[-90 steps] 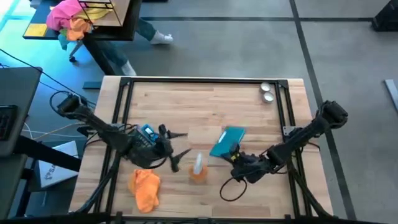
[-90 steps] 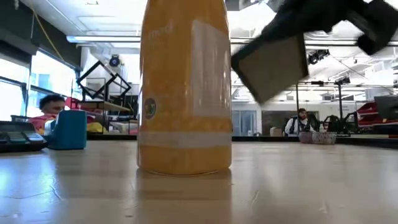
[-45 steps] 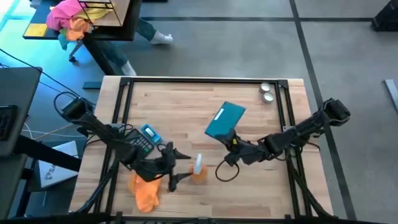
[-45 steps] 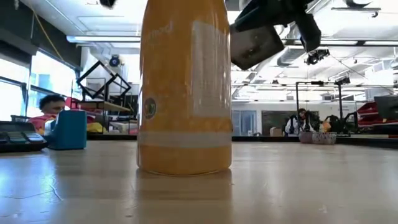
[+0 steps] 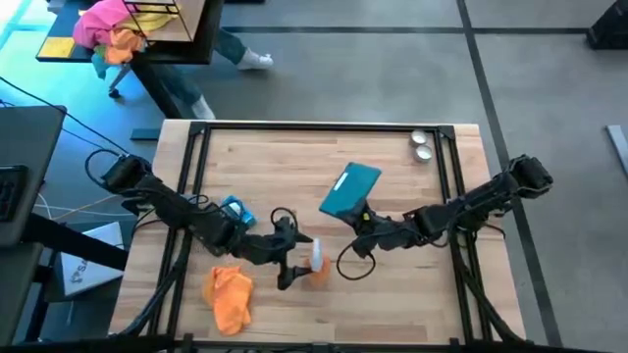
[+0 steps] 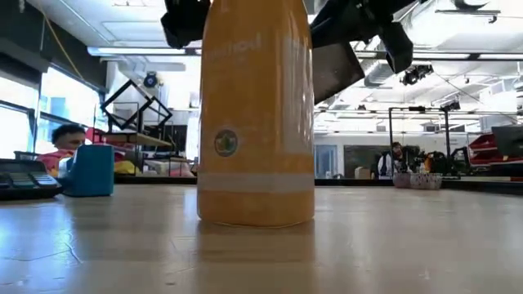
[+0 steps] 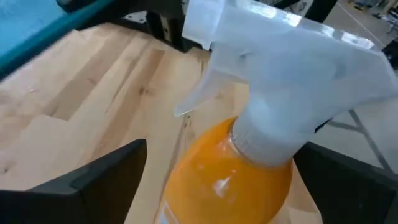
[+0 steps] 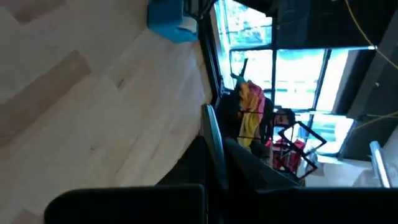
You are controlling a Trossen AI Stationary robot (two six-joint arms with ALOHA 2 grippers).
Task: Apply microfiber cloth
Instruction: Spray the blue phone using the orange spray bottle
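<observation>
The orange microfiber cloth [image 5: 228,297] lies crumpled on the table near the front left, and no gripper touches it. A clear spray bottle [image 5: 316,263] of orange liquid stands upright at the front centre. My left gripper [image 5: 287,253] is open and level, one finger on each side of the bottle's neck [image 7: 249,134]. Whether a finger touches the bottle, I cannot tell. My right gripper [image 5: 365,218] is shut on a flat teal board [image 5: 350,189], held above the table's middle. My right gripper pinches the teal board between its two fingers at its near edge [image 5: 359,208]. The fingers come from the table's right, slanting toward the far left. The thin edge [image 8: 214,149] runs out from between them. The board is lifted clear and tilted [image 6: 335,69].
A small blue box [image 5: 235,208] and a dark calculator [image 6: 24,180] sit at the left, partly under my left arm. Two small metal discs [image 5: 422,145] lie at the far right corner. A cable loop [image 5: 351,263] hangs below my right arm.
My left gripper has swung from the calculator toward the near edge, then right, until its open fingers stand around the spray bottle. The bottle has slid a little and turned. My right gripper has carried the teal board up and toward the far edge.
</observation>
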